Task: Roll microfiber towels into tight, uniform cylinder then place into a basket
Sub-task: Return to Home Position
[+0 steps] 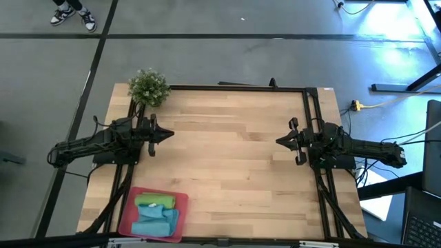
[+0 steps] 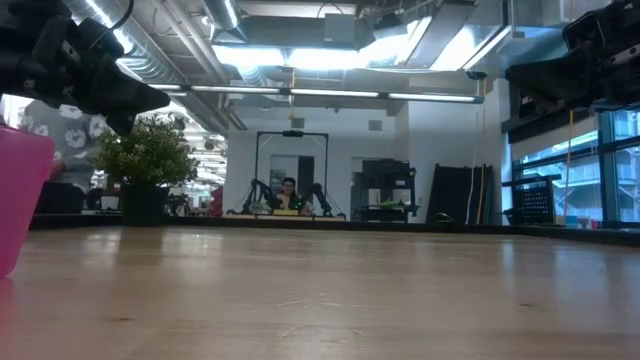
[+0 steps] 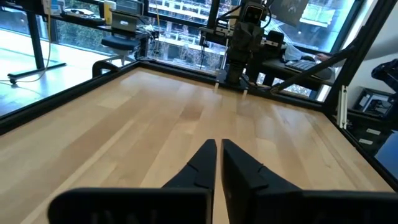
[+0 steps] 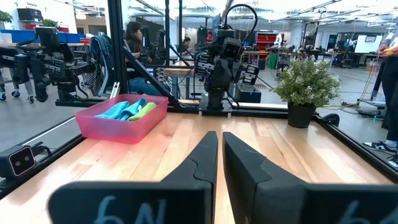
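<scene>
High view reference: the table (image 1: pixel 234 158) is carrying only the task items and one bystander item, and every position below is being given relative to the basket.

1. Left arm: the left gripper (image 1: pixel 169 136) is hanging above the bare wood, beyond the basket's far side and apart from it. Its fingers are sitting closed together with only a thin slit between them, and they are gripping nothing.
2. Right arm: the right gripper (image 1: pixel 279 142) is sitting well apart from the basket, across the table from it. Its fingers are likewise pressed nearly together and are carrying nothing.
3. The basket (image 1: pixel 127 217) is lying flat at the table corner on the left arm's side.
4. The plant (image 1: pixel 148 87) is standing well beyond the basket, at the opposite end of the same table edge.
5. The blue towel (image 1: pixel 155 219) is lying inside the basket; it is looking more like a loose bundle than a tight cylinder.
6. The green towel (image 1: pixel 155 200) is lying inside the basket too, touching the blue one on its far side, as a short roll.

Step in hand, as judged: both cloths are sitting in the basket, so placing is looking complete and the arms are parking at home. The next move is calling for no grasp, only for settling each arm in its rest pose, clear of the basket.
</scene>
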`<state>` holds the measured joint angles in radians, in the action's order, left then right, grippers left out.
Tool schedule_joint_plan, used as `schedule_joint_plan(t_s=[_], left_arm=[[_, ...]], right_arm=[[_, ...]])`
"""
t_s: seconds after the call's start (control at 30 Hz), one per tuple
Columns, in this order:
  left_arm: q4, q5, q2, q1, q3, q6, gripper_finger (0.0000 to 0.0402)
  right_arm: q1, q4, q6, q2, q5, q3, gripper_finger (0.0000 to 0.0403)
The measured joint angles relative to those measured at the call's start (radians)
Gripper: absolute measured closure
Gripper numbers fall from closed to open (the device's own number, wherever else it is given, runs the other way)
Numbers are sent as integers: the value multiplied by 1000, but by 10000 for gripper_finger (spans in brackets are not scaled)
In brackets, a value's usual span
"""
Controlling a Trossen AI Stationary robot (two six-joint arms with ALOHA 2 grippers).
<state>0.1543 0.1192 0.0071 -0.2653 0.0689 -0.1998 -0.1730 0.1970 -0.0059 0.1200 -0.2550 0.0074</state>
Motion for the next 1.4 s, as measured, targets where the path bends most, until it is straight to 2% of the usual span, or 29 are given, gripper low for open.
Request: schedule_joint_plan(t_s=[0.33,0.87,1.4], left_arm=[[0,0,0,0,0,0,401],[0,0,0,0,0,0,376],[0,0,0,0,0,0,398]], right_arm=[[0,0,0,0,0,0,375],[0,0,0,0,0,0,375],[0,0,0,0,0,0,375]])
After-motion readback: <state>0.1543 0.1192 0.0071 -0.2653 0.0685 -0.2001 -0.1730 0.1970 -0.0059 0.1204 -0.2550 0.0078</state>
